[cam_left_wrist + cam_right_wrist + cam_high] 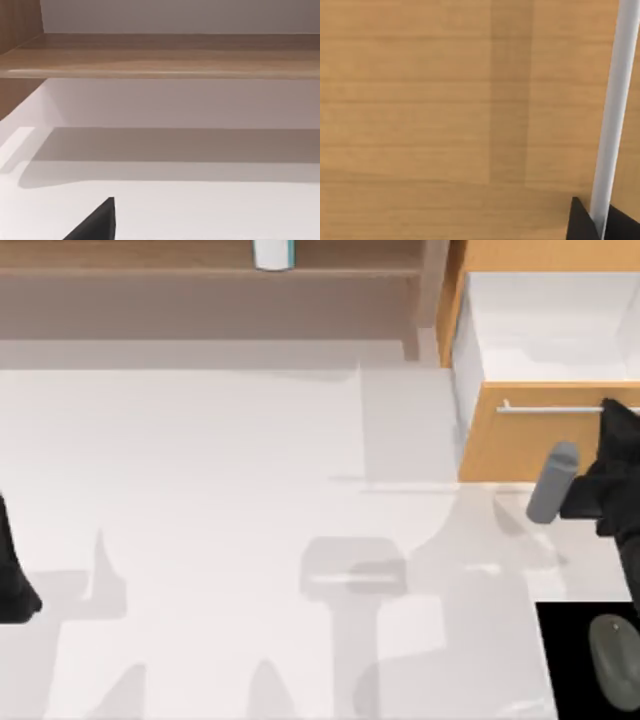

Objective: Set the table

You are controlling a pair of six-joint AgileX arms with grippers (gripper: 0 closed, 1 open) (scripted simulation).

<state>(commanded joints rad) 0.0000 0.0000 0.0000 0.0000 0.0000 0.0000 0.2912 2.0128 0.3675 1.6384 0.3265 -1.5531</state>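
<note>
Our right gripper on the open drawer's handle

Left arm (15,580) parked at nine o'clock on the white table (200,490); at three o'clock our right gripper (597,220) pinches the handle (615,110) near its end, so pulling may slip or skew the drawer (540,330).

Rendered home dining corner; wooden shelf (200,260); drawer cabinet (540,430); white table (200,540).

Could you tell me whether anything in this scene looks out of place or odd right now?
Only the drawer at the table's far right stands out: it is pulled open, showing a bare white inside, with the right pincer at its silver bar handle. The left arm waits at the left edge.
</note>
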